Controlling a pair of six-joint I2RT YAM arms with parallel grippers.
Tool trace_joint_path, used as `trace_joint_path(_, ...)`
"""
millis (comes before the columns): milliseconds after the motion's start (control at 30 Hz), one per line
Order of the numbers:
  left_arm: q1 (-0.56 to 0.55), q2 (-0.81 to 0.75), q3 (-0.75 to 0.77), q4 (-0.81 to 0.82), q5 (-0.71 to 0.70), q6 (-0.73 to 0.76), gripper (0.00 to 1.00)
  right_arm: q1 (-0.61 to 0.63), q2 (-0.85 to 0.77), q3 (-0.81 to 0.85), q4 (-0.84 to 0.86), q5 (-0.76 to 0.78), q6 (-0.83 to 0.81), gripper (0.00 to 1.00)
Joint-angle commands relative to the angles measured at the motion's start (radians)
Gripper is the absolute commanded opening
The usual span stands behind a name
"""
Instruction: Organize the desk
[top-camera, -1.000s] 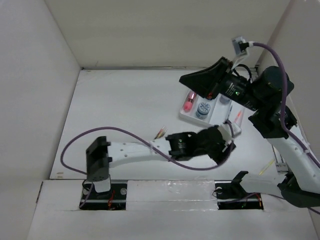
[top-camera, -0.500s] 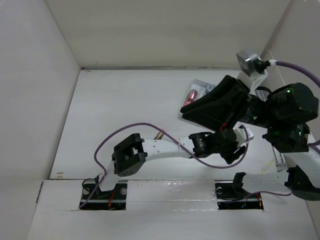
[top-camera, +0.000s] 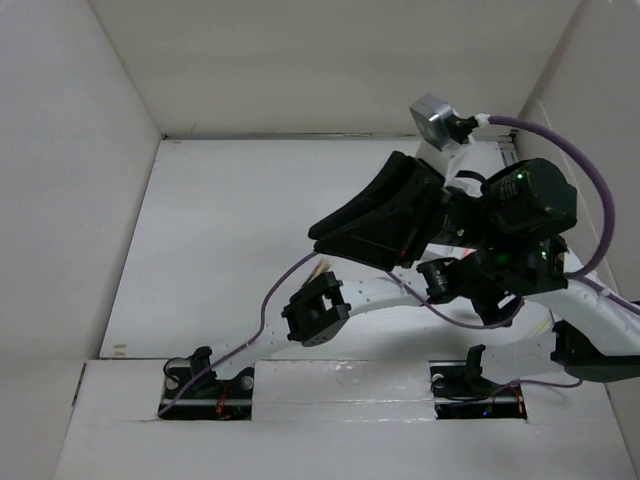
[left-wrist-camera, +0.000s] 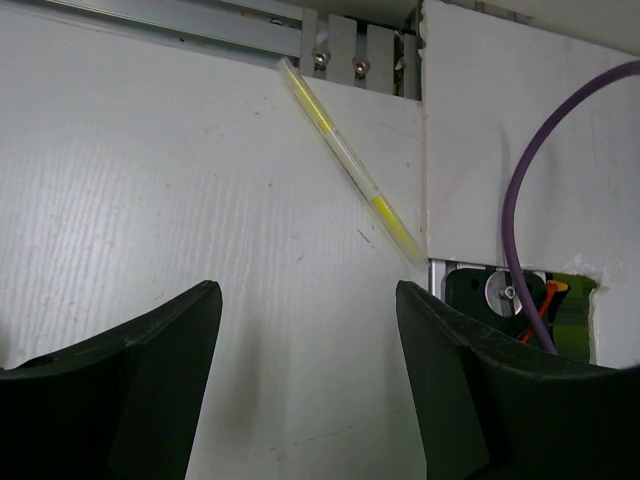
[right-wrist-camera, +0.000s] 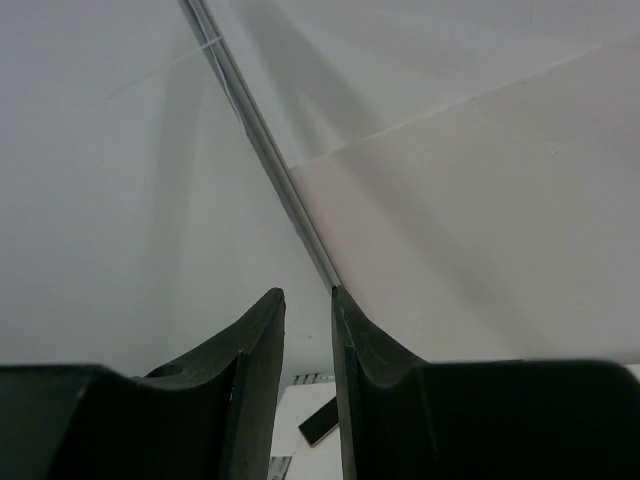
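Work remains, we judge: 1 pen (left-wrist-camera: 350, 165) lies lower right on our bench (left-wrist-camera: 150, 180); left fingers (left-wrist-camera: 440, 350) spread, right fingers (right-wrist-camera: 258, 345) barely parted, both empty.

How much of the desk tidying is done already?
Done: hard to tell, because the arms hide much of the desk from above. In hand: nothing. The left hand is open and empty, facing a yellow pen lying loose by the metal rail. The right hand is empty too. Left to do: that pen, plus some thin orange sticks on the desk.
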Motion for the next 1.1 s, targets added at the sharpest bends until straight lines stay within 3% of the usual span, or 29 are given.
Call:
trace_joint_path(0, -0.004, -0.007, 0.051, 0.087, 0.101, -0.007, 0.67, 0.024, 0.016, 0.056, 0.117, -0.029, 0.029, 0.31)
trace_joint_path(333, -0.041, 0.048, 0.028, 0.17, 0.063, -0.03, 0.67, 0.034, 0.129, 0.122, 0.128, -0.025, 0.048, 0.32)
trace_joint_path(567, -0.061, 0.05, 0.044, 0.117, -0.036, 0.02, 0.62, 0.043, 0.163, 0.144, 0.104, 0.009, 0.035, 0.32)
trace_joint_path(633, -0.061, -0.011, -0.049, 0.126, -0.104, 0.025, 0.6, 0.043, 0.154, 0.124, 0.093, 0.03, 0.014, 0.32)
trace_joint_path(667, -0.061, -0.121, -0.235, 0.22, -0.159, 0.019, 0.59, 0.043, 0.122, 0.087, 0.093, 0.067, -0.003, 0.32)
trace_joint_path(700, -0.061, -0.122, -0.237, 0.221, -0.159, 0.019, 0.59, 0.043, 0.122, 0.087, 0.093, 0.067, -0.012, 0.32)
trace_joint_path(833, 0.018, -0.327, -0.514, 0.383, -0.167, -0.062, 0.58, 0.043, 0.048, 0.022, 0.047, 0.128, -0.069, 0.3)
trace_joint_path(1000, 0.077, -0.678, -0.867, 0.595, -0.204, -0.147, 0.56, 0.043, -0.166, -0.128, 0.024, 0.295, -0.15, 0.15)
trace_joint_path(1067, 0.077, -0.77, -0.924, 0.597, -0.28, -0.124, 0.56, 0.043, -0.25, -0.229, 0.028, 0.384, -0.179, 0.11)
